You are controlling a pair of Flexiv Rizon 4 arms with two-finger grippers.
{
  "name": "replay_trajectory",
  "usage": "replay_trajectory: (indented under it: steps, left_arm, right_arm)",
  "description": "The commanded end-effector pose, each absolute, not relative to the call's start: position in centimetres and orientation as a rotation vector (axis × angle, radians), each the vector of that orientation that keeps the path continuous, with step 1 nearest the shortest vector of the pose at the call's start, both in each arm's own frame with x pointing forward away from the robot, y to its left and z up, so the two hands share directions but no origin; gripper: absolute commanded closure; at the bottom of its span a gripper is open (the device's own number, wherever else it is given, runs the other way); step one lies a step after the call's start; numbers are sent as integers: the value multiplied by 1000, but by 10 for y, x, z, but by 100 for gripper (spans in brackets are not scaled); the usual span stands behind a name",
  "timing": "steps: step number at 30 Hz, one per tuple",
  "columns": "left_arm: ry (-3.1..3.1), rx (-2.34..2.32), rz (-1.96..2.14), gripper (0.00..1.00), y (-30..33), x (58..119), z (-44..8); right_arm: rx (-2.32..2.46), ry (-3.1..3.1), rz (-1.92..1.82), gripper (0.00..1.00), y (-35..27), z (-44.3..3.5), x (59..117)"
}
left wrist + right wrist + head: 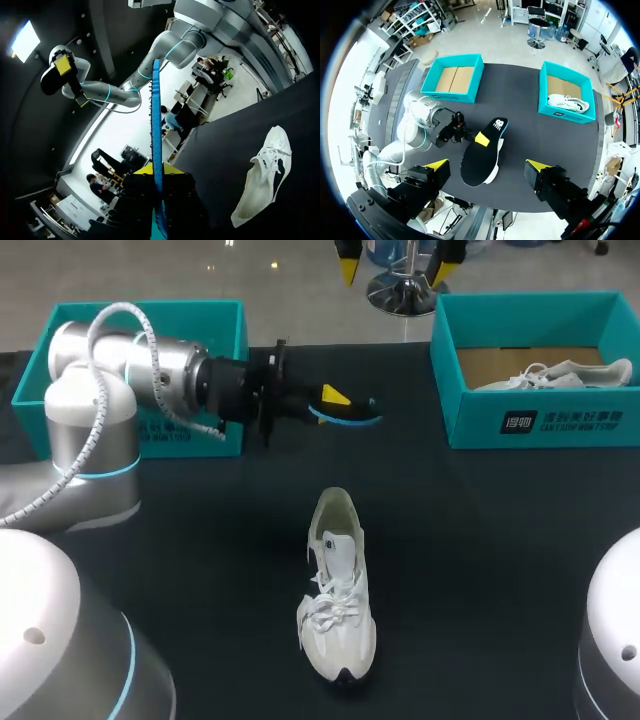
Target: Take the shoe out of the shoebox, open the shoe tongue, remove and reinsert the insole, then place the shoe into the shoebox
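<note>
Blue-edged insole [352, 420] pinched in left claw [333, 400]; right claw [487, 167] wide; shoe [337, 590] on open table [480, 540].

Left fingers [335, 395] pinch the insole [477, 167] — right fingers [436, 164] spread wide.

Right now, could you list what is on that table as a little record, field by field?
left gripper: shut on the insole, held above the table
right gripper: open, high over the table
shoe: lying on the table, outside both boxes
left shoebox: open, cardboard floor showing
right shoebox: open, second shoe inside
</note>
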State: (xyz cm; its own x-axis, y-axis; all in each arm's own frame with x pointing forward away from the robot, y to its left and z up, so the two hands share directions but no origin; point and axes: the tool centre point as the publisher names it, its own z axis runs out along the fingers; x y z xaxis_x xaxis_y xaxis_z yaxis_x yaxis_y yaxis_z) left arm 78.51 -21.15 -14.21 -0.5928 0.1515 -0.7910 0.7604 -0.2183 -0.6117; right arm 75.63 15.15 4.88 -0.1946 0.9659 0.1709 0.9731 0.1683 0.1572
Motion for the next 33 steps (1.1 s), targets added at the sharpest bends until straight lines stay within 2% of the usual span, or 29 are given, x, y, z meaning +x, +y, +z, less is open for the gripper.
replay_trajectory:
  steps: [1,17,24,33]
  left_arm:
    - [1449,951,-2109,100,-210,778,-147]
    - [1449,951,-2109,100,-210,778,-147]
    - [1720,409,-2560,100,-207,800,-137]
    - [1945,-54,-2909,100,-204,811,-138]
  right_arm:
    - [-1975,-2376,-356,0,152,49,758]
    - [-1975,-2376,-356,0,152,49,758]
    - [-1975,-2376,-356,0,152,49,758]
    - [-1975,-2376,-356,0,152,49,758]
